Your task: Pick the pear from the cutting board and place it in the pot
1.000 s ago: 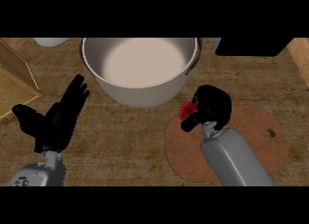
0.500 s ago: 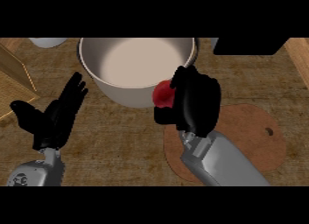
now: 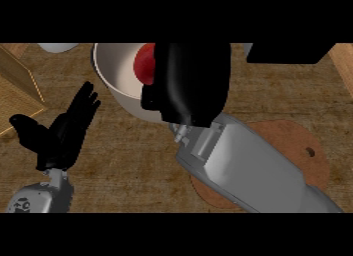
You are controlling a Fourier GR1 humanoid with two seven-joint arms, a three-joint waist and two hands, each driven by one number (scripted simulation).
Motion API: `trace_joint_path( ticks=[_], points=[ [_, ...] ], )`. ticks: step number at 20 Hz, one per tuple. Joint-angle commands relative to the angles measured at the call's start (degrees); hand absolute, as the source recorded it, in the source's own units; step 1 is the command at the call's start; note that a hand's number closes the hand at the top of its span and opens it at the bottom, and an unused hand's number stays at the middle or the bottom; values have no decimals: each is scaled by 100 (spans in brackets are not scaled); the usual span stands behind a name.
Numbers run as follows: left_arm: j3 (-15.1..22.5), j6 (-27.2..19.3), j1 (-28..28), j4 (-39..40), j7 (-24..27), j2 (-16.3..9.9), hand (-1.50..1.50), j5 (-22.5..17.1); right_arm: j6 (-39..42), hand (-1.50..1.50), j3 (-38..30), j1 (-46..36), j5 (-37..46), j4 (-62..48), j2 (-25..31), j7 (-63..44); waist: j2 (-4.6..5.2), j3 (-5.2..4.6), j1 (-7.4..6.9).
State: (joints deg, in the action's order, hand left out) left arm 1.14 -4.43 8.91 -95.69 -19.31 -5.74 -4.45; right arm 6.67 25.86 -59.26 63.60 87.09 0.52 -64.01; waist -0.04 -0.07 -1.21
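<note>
Wooden surface [image 3: 127, 165] below me, with the cutting board [image 3: 297, 150] near right, now bare of fruit. My right hand [image 3: 185, 82] is curled round the pear [image 3: 144, 64], holding it over the pot [image 3: 116, 75] at the far middle. My left hand [image 3: 61, 132] rests open at the left. I judge only the release is left.

A kitchen: a wooden table [image 3: 120, 165] carries a pot [image 3: 116, 75], a cutting board [image 3: 297, 145] and a wicker basket [image 3: 9, 90].
</note>
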Motion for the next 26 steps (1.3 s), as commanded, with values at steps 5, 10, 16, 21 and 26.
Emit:
trace_joint_path(
  ticks=[5, 10, 16, 21, 26],
  points=[
    [104, -109, 113, 76, 88, 111, 0, 185, -798, 150, -886, -1206, -525, -1904, -49, -194, 44, 0, -84],
    [13, 73, 27, 86, 131, 54, 0, 6, -1125, 150, -1060, -1692, -743, -2999, -50, -129, 47, -3, -111],
    [170, -106, 348, 255, 48, 260, 0, 182, -1809, 150, -1250, -2124, -1083, -4343, -50, 475, 72, -2, -117],
    [250, 44, 314, 90, -85, 157, 0, 179, -2180, 150, -1331, -1835, -1591, -5327, -51, 1383, 118, -1, -255],
    [239, 158, 229, -60, -88, 119, 0, 73, -2897, -150, -1706, -1667, -2431, -5560, -51, 1193, 122, 0, -353]
  ],
)
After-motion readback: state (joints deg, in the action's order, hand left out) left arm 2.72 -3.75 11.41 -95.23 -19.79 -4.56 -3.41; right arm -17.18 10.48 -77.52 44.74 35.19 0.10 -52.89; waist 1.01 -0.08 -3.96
